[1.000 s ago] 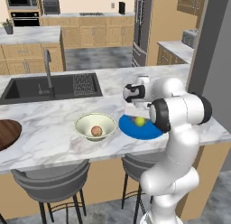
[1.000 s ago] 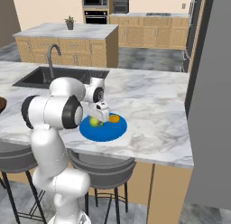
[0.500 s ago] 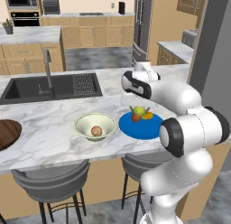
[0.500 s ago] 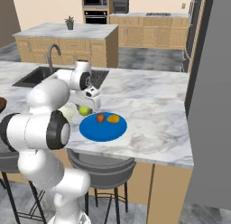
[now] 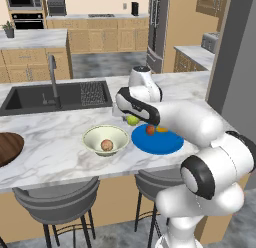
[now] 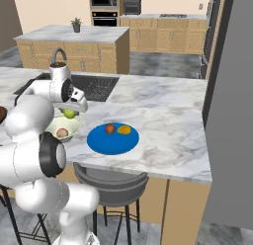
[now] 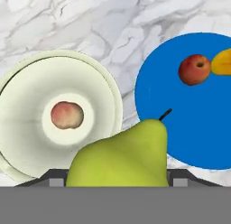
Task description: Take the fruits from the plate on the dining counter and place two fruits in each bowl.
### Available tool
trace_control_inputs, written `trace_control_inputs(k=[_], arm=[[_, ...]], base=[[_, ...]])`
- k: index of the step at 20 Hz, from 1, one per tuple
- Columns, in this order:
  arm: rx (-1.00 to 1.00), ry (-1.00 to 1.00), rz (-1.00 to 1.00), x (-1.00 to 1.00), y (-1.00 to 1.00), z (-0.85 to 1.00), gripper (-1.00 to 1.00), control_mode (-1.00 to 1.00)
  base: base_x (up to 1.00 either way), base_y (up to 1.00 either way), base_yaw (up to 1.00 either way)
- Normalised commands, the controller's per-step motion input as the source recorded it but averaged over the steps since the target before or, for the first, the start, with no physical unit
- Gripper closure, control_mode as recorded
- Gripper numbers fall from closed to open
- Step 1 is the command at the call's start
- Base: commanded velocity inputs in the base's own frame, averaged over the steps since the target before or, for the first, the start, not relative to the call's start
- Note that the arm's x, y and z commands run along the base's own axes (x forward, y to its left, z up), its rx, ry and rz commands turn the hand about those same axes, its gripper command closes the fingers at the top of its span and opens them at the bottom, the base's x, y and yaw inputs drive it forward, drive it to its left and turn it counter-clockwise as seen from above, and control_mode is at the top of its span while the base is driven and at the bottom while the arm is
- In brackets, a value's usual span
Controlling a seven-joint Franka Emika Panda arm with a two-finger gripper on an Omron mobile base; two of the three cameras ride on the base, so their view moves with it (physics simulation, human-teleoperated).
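Inside cream bowl [image 7: 27,128] peach [image 7: 66,115], plate [image 7: 194,128] apple [image 7: 194,70]

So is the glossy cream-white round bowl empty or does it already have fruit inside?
Not empty: the cream-white bowl holds one pinkish-tan peach at its centre. The yellow-green pear is in the gripper, above the counter.

I find no readable text, label, brand, number or sign on anything from here.
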Motion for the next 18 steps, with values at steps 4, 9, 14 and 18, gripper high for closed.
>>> trace_control_inputs(k=[4, 9, 14, 18], arm=[[0.0, -0.06, 0.26, 0.05, 0.9, -0.06, 1.0, -1.0], [0.0, 0.09, 0.08, 0.51, 0.43, -0.19, 1.0, -1.0], [0.0, 0.13, 0.04, 0.29, 0.09, -0.23, 1.0, -1.0], [0.0, 0.04, 0.03, 0.0, 0.14, -0.34, 1.0, -1.0]], base=[[0.0, 0.0, 0.0], [0.0, 0.0, 0.0], [0.0, 0.0, 0.0], [0.0, 0.0, 0.0]])
